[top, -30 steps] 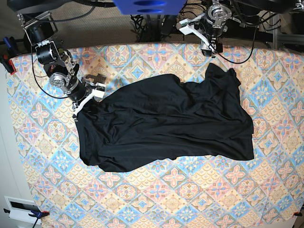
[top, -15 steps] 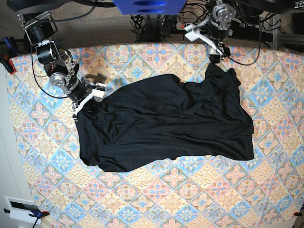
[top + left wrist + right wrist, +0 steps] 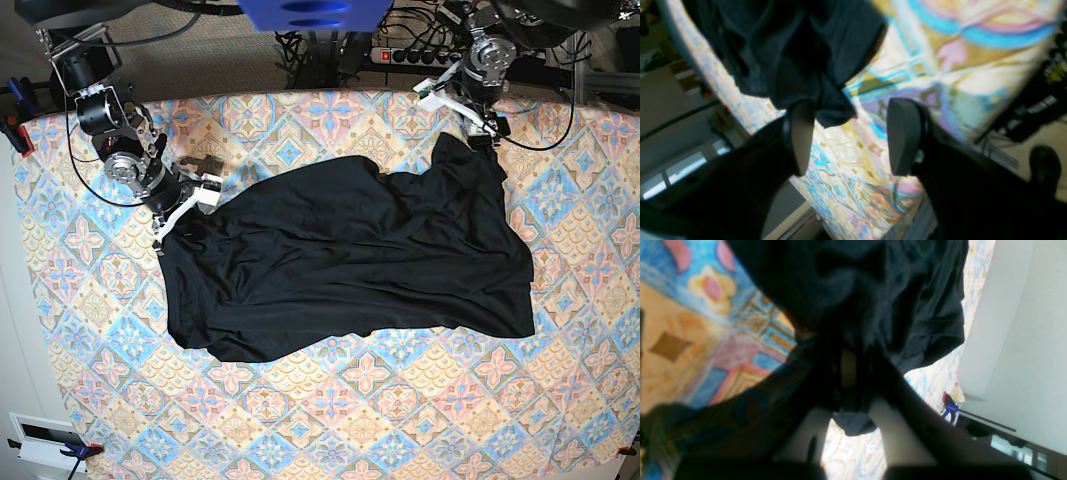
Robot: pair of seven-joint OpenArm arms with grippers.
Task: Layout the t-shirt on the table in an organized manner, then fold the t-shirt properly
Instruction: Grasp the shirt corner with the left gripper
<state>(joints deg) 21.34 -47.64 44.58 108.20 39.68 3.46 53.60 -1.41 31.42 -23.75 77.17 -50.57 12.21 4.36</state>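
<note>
A: T-shirt location? Surroundings?
B: Spread crumpled mid-table; blue clamp at near-left corner.
A: Pincers?
B: Right gripper clamped on shirt's left edge. Left gripper parted, at far-right tip.

A black t-shirt of thin, slightly shiny fabric is spread across the middle of the table, wrinkled and unfolded, with no print seen. Its outline is irregular: a raised corner is bunched toward the far edge at the base view's upper right, and another corner is drawn out toward the upper left. Soft folds are seen running across the cloth. The table is covered by a cloth patterned in pastel pink, blue and cream diamond tiles with floral motifs.
</note>
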